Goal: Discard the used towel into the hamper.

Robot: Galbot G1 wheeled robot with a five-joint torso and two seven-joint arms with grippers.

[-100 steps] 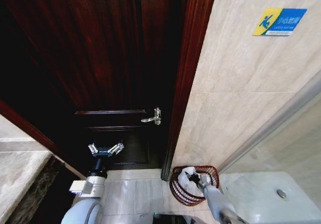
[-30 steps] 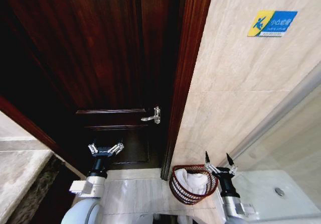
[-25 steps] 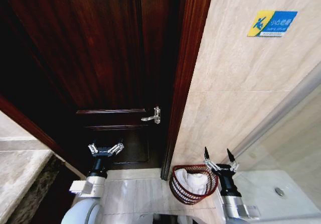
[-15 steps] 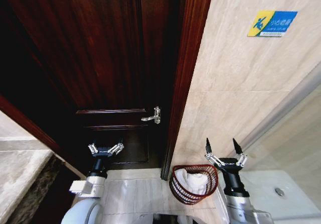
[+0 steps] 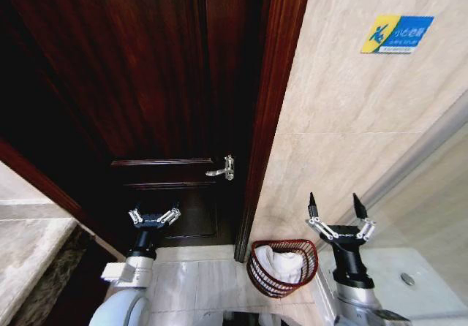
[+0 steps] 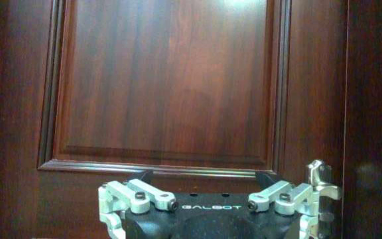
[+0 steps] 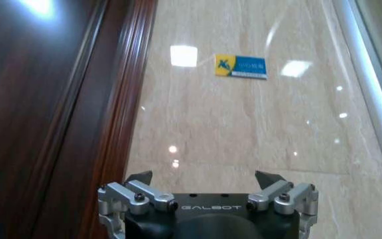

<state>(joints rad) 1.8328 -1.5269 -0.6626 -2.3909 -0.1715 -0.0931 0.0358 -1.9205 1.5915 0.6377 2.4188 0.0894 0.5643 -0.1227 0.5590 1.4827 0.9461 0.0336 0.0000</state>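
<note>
The hamper (image 5: pixel 257 275), a dark red wire basket, stands on the floor by the door frame in the head view. A white towel (image 5: pixel 284 263) lies inside it. My right gripper (image 5: pixel 335 203) is raised to the right of the hamper and above its rim, open and empty, fingers pointing up along the marble wall. In the right wrist view the right gripper (image 7: pixel 204 175) faces that wall. My left gripper (image 5: pixel 154 215) is open and holds nothing, parked in front of the dark wooden door; the left wrist view shows the left gripper (image 6: pixel 204 175) against the door panel.
The dark wooden door (image 5: pixel 131 85) and its frame (image 5: pixel 274 107) stand right ahead, with a metal handle (image 5: pixel 223 169). The marble wall (image 5: pixel 351 114) carries a blue-yellow sign (image 5: pixel 396 33). A stone counter (image 5: pixel 25 256) lies at the left, a glass shower partition (image 5: pixel 431 194) at the right.
My right gripper, earlier down in the hamper at the towel, has lifted out empty and risen to the right. The towel stays in the hamper. The left arm has not moved.
</note>
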